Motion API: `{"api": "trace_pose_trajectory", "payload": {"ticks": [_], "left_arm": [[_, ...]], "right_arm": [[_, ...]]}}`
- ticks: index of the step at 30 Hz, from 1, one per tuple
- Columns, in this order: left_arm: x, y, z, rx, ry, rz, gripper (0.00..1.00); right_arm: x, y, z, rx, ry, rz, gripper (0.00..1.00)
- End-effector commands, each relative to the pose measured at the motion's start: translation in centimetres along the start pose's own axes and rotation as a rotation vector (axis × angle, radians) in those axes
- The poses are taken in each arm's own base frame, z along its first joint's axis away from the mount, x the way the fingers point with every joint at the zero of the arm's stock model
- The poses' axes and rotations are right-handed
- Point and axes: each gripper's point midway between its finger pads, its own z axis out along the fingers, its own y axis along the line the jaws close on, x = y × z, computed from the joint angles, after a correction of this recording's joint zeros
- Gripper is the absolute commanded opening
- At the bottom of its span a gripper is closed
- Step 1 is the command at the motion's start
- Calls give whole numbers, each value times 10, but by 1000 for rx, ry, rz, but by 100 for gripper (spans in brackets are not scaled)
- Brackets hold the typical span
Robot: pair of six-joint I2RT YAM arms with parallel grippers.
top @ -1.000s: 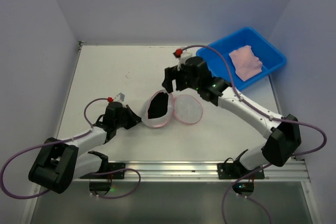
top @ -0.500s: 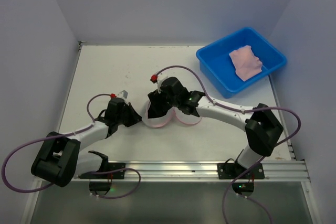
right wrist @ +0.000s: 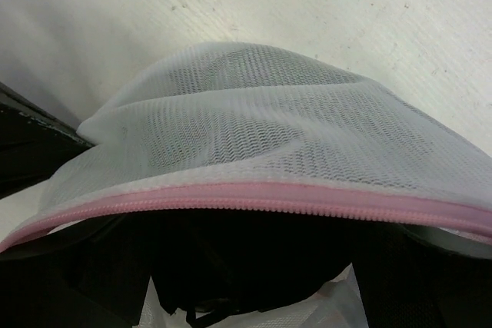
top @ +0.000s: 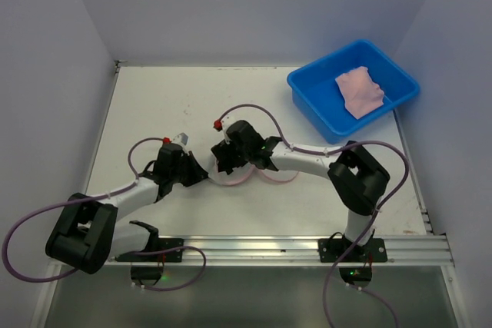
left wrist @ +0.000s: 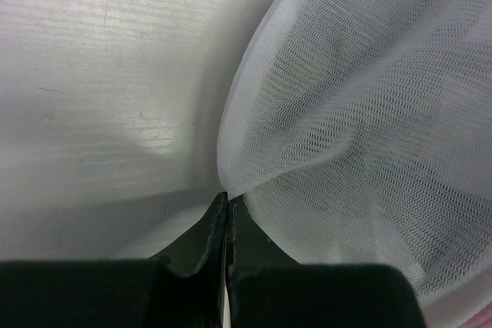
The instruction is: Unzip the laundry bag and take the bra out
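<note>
At mid-table the laundry bag (top: 225, 180) is lying unzipped, its pink zipper (right wrist: 269, 197) gaping. Near left, the left gripper (left wrist: 227, 207) is clamping the mesh edge. From the right, the right gripper (top: 229, 160) is poking into the mouth; its jaws are wide open. Something dark inside, judged the bra (right wrist: 231, 270), is awaiting removal.

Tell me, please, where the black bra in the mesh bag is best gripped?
Probably the bra where it shows dark under the pink zipper, reaching through that open mouth; mesh of the bag covers the rest, and the left hand pinches its other side.
</note>
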Motion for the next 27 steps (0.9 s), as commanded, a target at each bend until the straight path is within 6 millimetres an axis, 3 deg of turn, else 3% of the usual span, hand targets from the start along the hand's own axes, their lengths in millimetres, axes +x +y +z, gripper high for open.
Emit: {"api": "trace_pose_trajectory", "payload": {"ticks": [1, 3, 6, 9, 10, 11, 12, 14, 15, 18, 22, 24, 25, 27], "left_arm": [[-10, -7, -3, 18, -29, 40, 0], [-13, -10, -1, 37, -47, 33, 0], [-9, -11, 2, 67, -47, 11, 0], [-6, -9, 3, 69, -44, 6, 0], [-8, -8, 3, 63, -51, 6, 0], [-9, -9, 3, 67, -62, 8, 0], [-8, -8, 3, 64, -63, 2, 0], [-11, -7, 2, 58, -83, 2, 0], [-11, -5, 2, 52, -85, -4, 0], [-12, -2, 4, 37, -87, -6, 0], [-13, -2, 5, 27, -86, -5, 0], [-12, 1, 5, 9, -78, 3, 0], [-13, 2, 5, -1, -75, 2, 0], [-13, 3, 5, -10, -69, 4, 0]], "right_arm": [[-6, -4, 9, 32, -44, -36, 95], [4, -4, 19, 35, -12, -40, 93], [15, -2, 28, 20, 17, -44, 83], [16, 0, 25, 7, 7, -40, 56], [15, 0, 22, 7, -4, -39, 37], [19, 0, 20, 4, -4, -40, 30], [10, 3, 10, -19, -28, -41, 19], [9, 5, -2, -43, -38, -52, 10], [-4, 11, -17, -83, -77, -53, 1], [-12, 21, -43, -157, -116, -65, 0], [-42, 35, -103, -266, -244, -76, 0], [-47, 41, -124, -315, -260, -94, 0], [-59, 51, -147, -383, -302, -115, 0], [-61, 56, -168, -439, -315, -151, 0]]}}
